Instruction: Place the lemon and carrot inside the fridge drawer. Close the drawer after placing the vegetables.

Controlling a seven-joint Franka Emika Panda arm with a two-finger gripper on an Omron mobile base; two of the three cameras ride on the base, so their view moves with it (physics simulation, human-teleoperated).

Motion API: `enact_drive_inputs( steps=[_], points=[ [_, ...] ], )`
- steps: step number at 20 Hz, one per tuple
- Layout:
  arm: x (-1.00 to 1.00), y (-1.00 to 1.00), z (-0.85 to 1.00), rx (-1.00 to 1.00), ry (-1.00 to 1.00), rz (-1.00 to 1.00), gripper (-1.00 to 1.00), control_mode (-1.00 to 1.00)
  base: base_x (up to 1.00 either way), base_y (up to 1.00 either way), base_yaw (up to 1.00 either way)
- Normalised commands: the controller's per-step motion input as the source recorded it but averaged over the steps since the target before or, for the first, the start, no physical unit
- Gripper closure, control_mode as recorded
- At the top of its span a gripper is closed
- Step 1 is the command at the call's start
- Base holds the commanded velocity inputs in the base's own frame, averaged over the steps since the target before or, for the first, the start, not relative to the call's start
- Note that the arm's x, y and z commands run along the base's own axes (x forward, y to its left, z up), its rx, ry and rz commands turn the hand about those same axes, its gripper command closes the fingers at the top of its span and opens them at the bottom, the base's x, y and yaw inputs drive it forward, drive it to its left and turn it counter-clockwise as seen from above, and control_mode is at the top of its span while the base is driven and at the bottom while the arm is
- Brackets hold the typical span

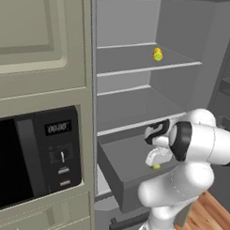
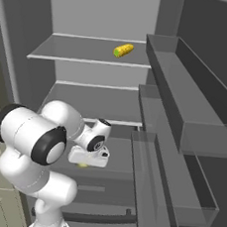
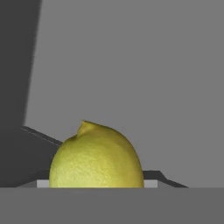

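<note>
Jaws clamped on lemon (image 3: 96,157); gripper (image 1: 156,164) low over fridge drawer (image 1: 129,176); yellow oblong item (image 1: 157,53) on upper shelf (image 1: 137,61).

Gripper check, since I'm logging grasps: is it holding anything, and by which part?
The gripper holds the small yellow-green lemon over the open dark grey fridge drawer. The fingers are hidden, so where they grip it cannot be told; its pointed tip faces away from the hand.

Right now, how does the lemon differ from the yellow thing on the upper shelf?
The lemon is a plump oval with a pointed tip; the yellow thing is longer and narrower, with a green end. The lemon is low, by the gripper over the open drawer; the yellow thing lies on the upper shelf. Both are small and yellowish.
</note>
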Motion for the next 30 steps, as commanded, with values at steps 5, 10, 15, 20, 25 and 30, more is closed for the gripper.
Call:
enact_drive_inputs(
  steps=[5,10,15,20,25,30],
  points=[
    [-0.40,-0.23,0.00,0.08,0.14,-0.01,1.00,-1.00,0.00,0.00,0.00],
    [-0.48,-0.17,0.00,0.04,0.17,0.00,1.00,-1.00,0.00,0.00,0.00],
    [0.30,-0.04,0.00,0.04,0.12,0.00,1.00,-1.00,0.00,0.00,0.00],
    [0.66,0.02,-0.34,0.02,-0.06,0.00,1.00,-1.00,0.00,0.00,0.00],
    [0.23,0.03,-0.78,0.00,-0.17,0.00,1.00,-1.00,0.00,0.00,0.00],
    [0.02,0.05,-0.64,-0.01,-0.10,-0.02,-1.00,-1.00,0.00,0.00,0.00]
  ],
)
